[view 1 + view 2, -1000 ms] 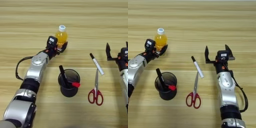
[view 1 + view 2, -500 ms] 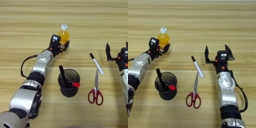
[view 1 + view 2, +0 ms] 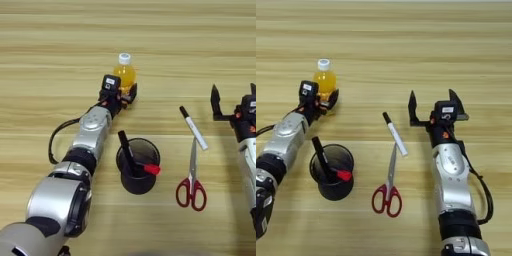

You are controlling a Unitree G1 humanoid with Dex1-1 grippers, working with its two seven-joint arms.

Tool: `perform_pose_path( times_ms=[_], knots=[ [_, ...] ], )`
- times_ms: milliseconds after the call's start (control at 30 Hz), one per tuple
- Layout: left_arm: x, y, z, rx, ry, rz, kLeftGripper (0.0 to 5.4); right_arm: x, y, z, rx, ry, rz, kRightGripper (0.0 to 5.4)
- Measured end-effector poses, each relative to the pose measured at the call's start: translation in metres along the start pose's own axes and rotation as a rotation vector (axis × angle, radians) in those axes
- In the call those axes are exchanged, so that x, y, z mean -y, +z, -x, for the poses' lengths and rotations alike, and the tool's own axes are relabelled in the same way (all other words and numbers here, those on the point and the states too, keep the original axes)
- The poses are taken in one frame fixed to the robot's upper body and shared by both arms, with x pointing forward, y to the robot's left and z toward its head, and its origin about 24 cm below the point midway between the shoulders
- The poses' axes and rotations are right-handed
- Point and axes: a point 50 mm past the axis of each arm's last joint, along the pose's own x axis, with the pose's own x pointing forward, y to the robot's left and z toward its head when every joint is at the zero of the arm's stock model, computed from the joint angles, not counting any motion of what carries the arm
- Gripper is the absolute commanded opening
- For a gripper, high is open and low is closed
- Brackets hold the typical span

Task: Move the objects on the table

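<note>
Two hands: left hand (image 3: 125,95) at the bottle (image 3: 124,73), scissors (image 3: 191,180) beside marker (image 3: 193,128).

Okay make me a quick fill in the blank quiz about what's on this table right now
1. The left hand is at the bottle of ____ drink.
2. The scissors have ____ handles.
3. The white marker lies between the pen cup and the ____ hand.

Missing words: orange; red; right
</note>
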Motion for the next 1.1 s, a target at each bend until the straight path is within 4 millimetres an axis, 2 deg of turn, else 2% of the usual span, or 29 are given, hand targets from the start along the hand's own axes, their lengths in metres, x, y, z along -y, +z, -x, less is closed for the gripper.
perform_pose_path(
  times_ms=[300, 700, 733, 800, 900, 1100],
  knots=[
    [0.001, -0.009, 0.003, -0.014, 0.076, -0.002, 3.41, 0.0, 0.001, -0.001, 0.006, 0.002, -0.016, 5.4],
    [0.003, -0.01, 0.001, -0.03, 0.117, -0.003, 3.41, 0.001, 0.004, -0.002, 0.022, 0.0, -0.034, 5.4],
    [0.003, -0.01, 0.001, -0.031, 0.117, -0.002, 3.77, 0.001, 0.004, -0.002, 0.022, 0.001, -0.034, 5.4],
    [0.003, -0.011, 0.001, -0.031, 0.11, 0.0, 3.84, 0.001, 0.004, -0.002, 0.022, 0.001, -0.034, 5.4],
    [0.005, -0.02, 0.005, -0.077, 0.103, 0.013, 4.26, 0.001, 0.004, -0.003, 0.023, 0.001, -0.034, 5.4],
    [0.006, -0.021, 0.005, -0.08, 0.095, 0.015, 4.92, 0.002, 0.005, -0.003, 0.025, 0.0, -0.034, 5.4]
  ],
)
